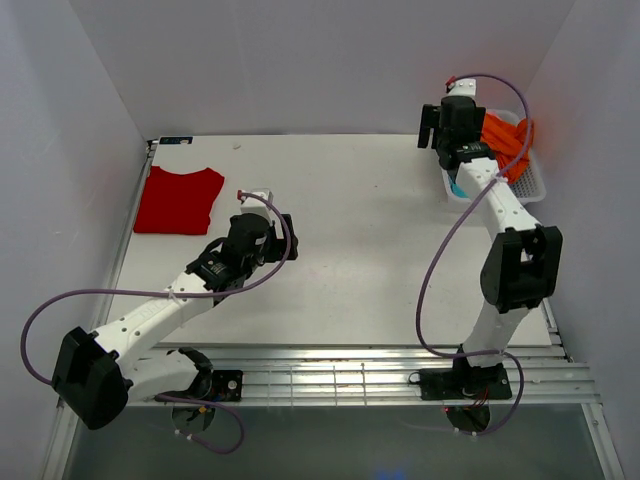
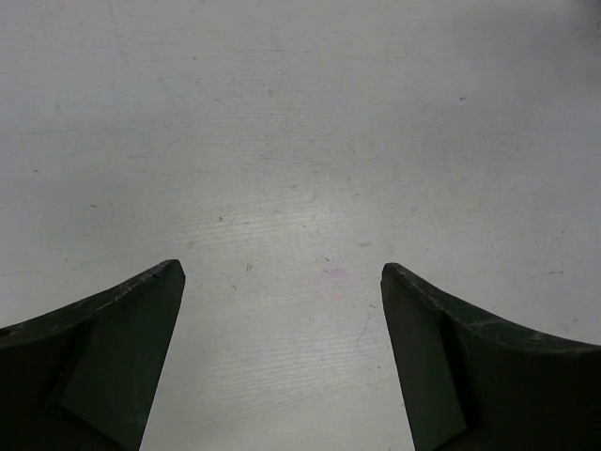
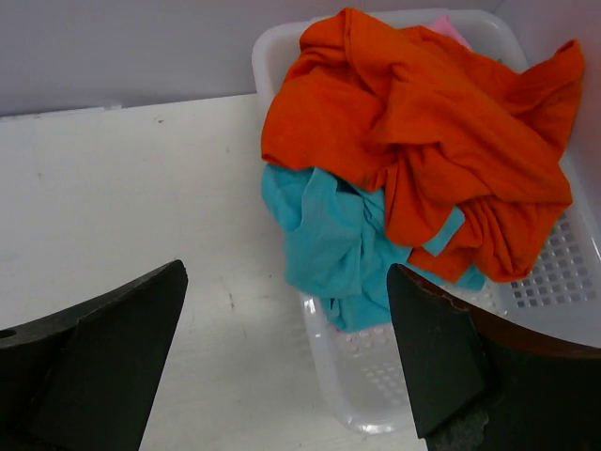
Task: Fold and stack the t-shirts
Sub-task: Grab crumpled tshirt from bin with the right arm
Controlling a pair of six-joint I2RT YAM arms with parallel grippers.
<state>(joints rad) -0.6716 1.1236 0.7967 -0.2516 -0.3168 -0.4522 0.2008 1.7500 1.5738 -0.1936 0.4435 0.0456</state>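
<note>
White arms (image 1: 150,318) with black joints (image 1: 520,265), looping lilac cables (image 1: 420,318), dark wedge-shaped claw fingers (image 2: 103,348)

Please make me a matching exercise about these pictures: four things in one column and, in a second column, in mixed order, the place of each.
1. red t-shirt
2. orange t-shirt
3. teal t-shirt
4. white basket

a. partly beneath another shirt
b. stands at the far right of the table
c. lies flat on the table, far left
d. topmost in the basket

Pairs: 1-c, 2-d, 3-a, 4-b
</note>
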